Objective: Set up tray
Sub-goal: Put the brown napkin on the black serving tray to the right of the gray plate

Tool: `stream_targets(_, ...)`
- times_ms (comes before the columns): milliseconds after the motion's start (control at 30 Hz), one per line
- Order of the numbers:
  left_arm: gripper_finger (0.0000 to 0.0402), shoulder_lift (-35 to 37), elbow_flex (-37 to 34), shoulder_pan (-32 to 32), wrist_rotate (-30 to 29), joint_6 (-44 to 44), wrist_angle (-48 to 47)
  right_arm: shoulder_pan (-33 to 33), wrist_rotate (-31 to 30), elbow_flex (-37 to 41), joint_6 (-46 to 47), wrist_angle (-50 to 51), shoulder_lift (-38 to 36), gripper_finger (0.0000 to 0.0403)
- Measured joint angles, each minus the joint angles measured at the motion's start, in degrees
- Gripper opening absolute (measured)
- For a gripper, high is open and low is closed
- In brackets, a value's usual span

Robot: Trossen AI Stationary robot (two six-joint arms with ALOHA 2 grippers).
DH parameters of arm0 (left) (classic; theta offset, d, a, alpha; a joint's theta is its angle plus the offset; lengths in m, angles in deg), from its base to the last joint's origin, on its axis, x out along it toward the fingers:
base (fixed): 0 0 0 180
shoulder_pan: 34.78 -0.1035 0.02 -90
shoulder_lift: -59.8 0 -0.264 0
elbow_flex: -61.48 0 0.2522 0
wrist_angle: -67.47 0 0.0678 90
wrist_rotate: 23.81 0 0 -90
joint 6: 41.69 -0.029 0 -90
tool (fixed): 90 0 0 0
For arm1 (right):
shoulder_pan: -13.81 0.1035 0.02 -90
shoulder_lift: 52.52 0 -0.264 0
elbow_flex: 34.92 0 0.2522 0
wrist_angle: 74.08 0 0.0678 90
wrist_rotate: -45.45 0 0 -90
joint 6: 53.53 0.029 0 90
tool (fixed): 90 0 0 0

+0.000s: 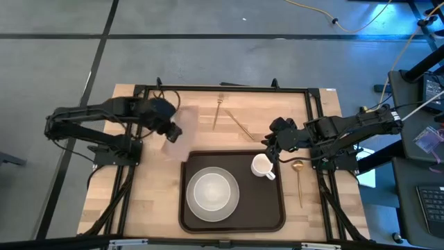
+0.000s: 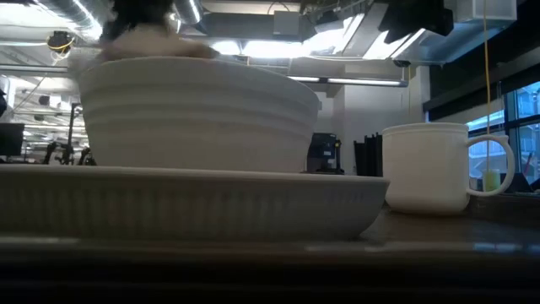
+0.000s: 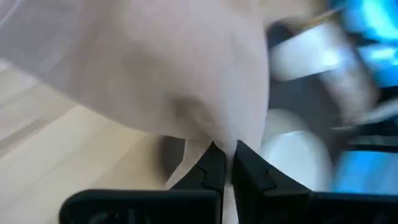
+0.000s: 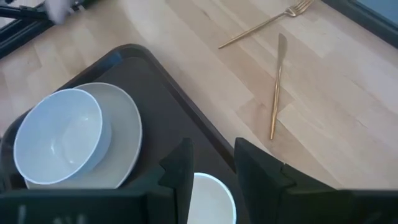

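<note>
bowl (image 2: pixel 194 110) on plate (image 2: pixel 186 203) | tray (image 1: pixel 201 222) near-centre | left gripper (image 3: pixel 225 163) clamped on napkin (image 3: pixel 174 68), lift clear before placing | right gripper (image 4: pixel 211 163) apart above cup (image 1: pixel 261 167)

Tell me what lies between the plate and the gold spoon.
The white mug, on the tray, sits between the plate and the spoon, seen in the high view.

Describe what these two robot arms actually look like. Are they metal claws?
Both arms are dark, nearly black, built of jointed segments, with black cables trailing along them and down the table. The left gripper and the right gripper each end in two flat, angular black fingers rather than curved claws. No markings show.
</note>
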Motion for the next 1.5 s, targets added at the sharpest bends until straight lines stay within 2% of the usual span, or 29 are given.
stream_targets(100,0.0004,-0.6,2.2,2.1,1.9,0.4,8.5,0.0,0.2,0.0,0.6,-0.9,0.0,0.0117)
stream_targets(200,0.0004,-3.4,4.1,5.1,1.5,1.5,15.0,0.0,2.6,0.0,1.6,-0.7,0.0,0.0117)
stream_targets(400,0.0004,-12.7,9.6,13.6,-7.4,5.3,19.6,0.0,7.3,0.0,1.5,6.0,-0.1,0.0117)
stream_targets(567,0.0004,-24.7,18.4,20.6,-14.4,10.7,22.9,0.0,11.3,0.0,0.1,16.4,-0.4,0.0117)
stream_targets(667,0.0004,-32.9,26.0,24.2,-19.0,14.2,23.6,0.2,14.2,0.0,-0.1,22.3,-0.5,0.0117)
stream_targets(800,0.0004,-44.9,37.0,27.8,-23.0,18.7,23.2,0.6,14.6,0.0,-0.9,27.9,-0.5,0.0117)
stream_targets(1000,0.0004,-60.8,52.1,30.2,-30.5,21.4,23.1,0.6,15.9,0.0,-2.2,28.7,-0.5,0.0117)
stream_targets(1133,0.0004,-68.4,58.8,30.5,-32.2,21.2,23.0,0.6,17.6,0.0,-4.1,28.8,-0.5,0.0117)
stream_targets(1267,0.0004,-72.4,60.4,30.2,-31.2,21.6,22.9,0.6,19.5,0.0,-5.4,28.9,-0.5,0.0117)
stream_targets(1500,0.0004,-73.7,60.6,28.9,-32.1,20.5,21.9,0.6,19.7,0.0,-6.1,28.9,-0.5,0.0117)
